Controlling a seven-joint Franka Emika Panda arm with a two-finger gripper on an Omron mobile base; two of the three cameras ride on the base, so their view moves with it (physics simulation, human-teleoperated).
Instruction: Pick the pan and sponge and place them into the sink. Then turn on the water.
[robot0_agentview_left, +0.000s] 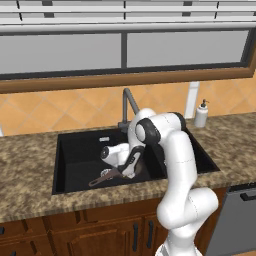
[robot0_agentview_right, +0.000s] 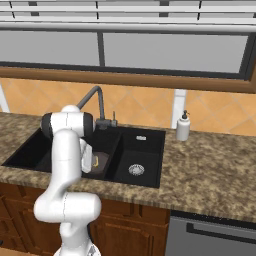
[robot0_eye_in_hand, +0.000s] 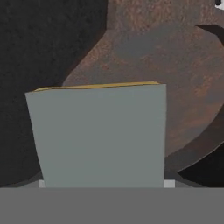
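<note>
**Sponge held over pan in sink**

Left base view: gripper (robot0_agentview_left: 131, 169) low in the large basin of the sink (robot0_agentview_left: 75, 145), pan (robot0_agentview_left: 107, 176) beneath.

Right base view: faucet (robot0_agentview_right: 95, 100) untouched.

Hand view: jaws clamp the sponge (robot0_eye_in_hand: 98, 135), soft and light, by its sides.

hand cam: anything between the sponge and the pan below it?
Nothing shows between them in the hand view: the sponge sits close to the camera, the pan directly behind it, black sink floor beside.

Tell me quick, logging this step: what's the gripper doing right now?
Gripper: shut on the sponge, low in the sink over the pan.
</note>
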